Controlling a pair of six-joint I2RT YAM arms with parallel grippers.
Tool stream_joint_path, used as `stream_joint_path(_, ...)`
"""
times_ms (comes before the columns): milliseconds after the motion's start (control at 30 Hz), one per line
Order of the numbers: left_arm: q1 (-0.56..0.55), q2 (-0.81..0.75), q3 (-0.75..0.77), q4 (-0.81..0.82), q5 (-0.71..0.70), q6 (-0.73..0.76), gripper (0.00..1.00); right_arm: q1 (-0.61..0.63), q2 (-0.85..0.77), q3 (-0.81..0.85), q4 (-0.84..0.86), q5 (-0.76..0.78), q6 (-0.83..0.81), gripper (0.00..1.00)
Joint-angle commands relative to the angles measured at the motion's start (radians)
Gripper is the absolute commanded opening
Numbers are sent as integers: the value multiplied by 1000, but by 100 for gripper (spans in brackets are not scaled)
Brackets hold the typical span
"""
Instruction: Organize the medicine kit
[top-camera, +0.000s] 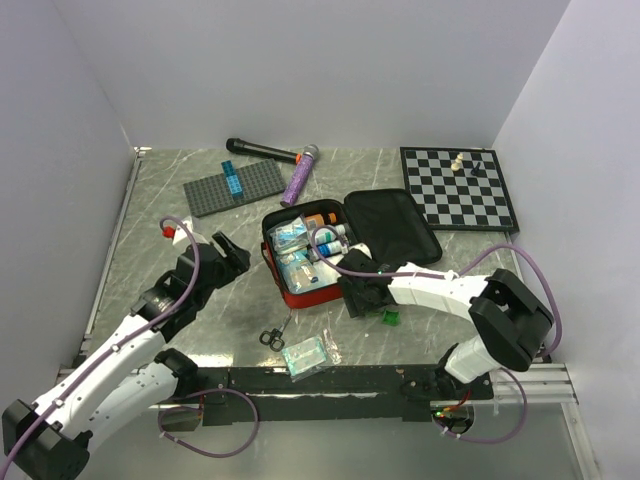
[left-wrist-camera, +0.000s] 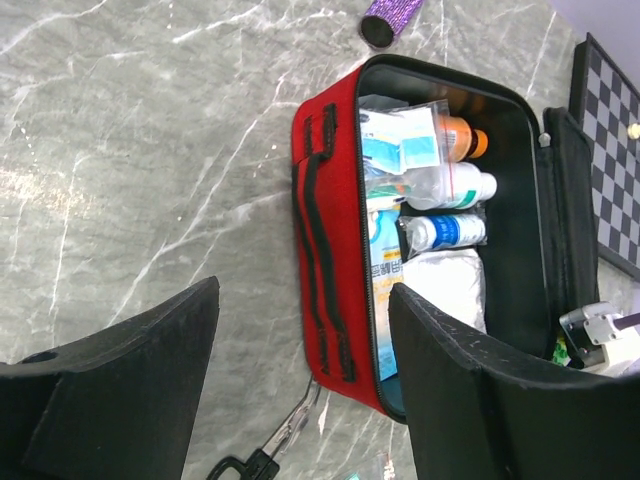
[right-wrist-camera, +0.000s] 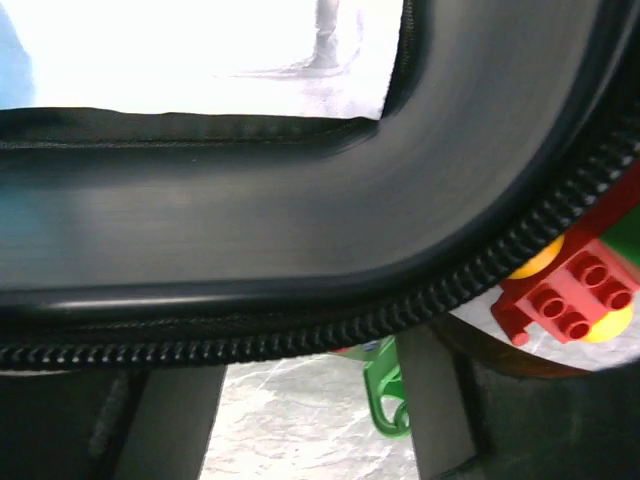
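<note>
Two sides of the red soft fabric zip-up medicine kit (top-camera: 297, 296) (left-wrist-camera: 325, 250) matter for elbow room. It sits open mid-table, the black-lined tub packed with bottles and packets. Its black lid (top-camera: 395, 225) is flopped flat to the kit's right, with the lid's far corner near the black-and-white chessboard (top-camera: 460, 187).

Left of the kit there's a stretch of bare grey marble table (top-camera: 150, 225). The left gripper (top-camera: 228, 255) (left-wrist-camera: 303, 290) hangs there, apart from the kit and aimed at its red side wall and black carry strap. Its fingers are spread wide with nothing between them, and the arm reaches up from the near-left corner, bent at the elbow.

The kit's near side is tighter:
- small black-handled scissors (top-camera: 272, 336) lie just beside the front edge
- a clear plastic packet (top-camera: 305, 355) lies a bit nearer the bases

Behind the kit, a purple glittery tube (top-camera: 299, 180) lies close to the back rim. A grey studded baseplate (top-camera: 233, 187) sits further back and to the left.

The right gripper (top-camera: 362, 290) is at the kit's near-right corner, with its arm folded low and reaching in from the right. In its wrist view the black zip edge (right-wrist-camera: 300, 330) fills most of the shot and hides the tips of the fingers (right-wrist-camera: 435, 410). But it's not pinching the rim; its fingers are spread. A small green plastic piece (top-camera: 391, 317) lies just beside that corner.
</note>
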Motion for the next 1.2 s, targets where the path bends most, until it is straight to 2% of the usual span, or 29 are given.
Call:
stream_joint_path(0,4,-9,-12,11,-5,3,74,-8,-15,3,5,-41,38,67)
stream_joint_path(267,6,8,-13,17,7,0,74,-7,-35,-6,-18,-56,55,52)
stream_joint_path(400,4,6,-18,22,13,-3,74,2,-102,3,-58,-41,61,47)
stream_joint_path(633,6,16,-17,30,18,-4,74,50,-301,122,-221,4,39,46)
stream_joint_path(733,6,28,-20,43,25,-6,74,50,-328,194,-238,8,16,46)
stream_joint_path(867,6,57,-15,57,38,-7,73,48,-282,280,-187,24,-40,47)
stream_joint_path(1167,7,79,-6,40,25,11,74,35,-18,427,-40,-1,-194,47)
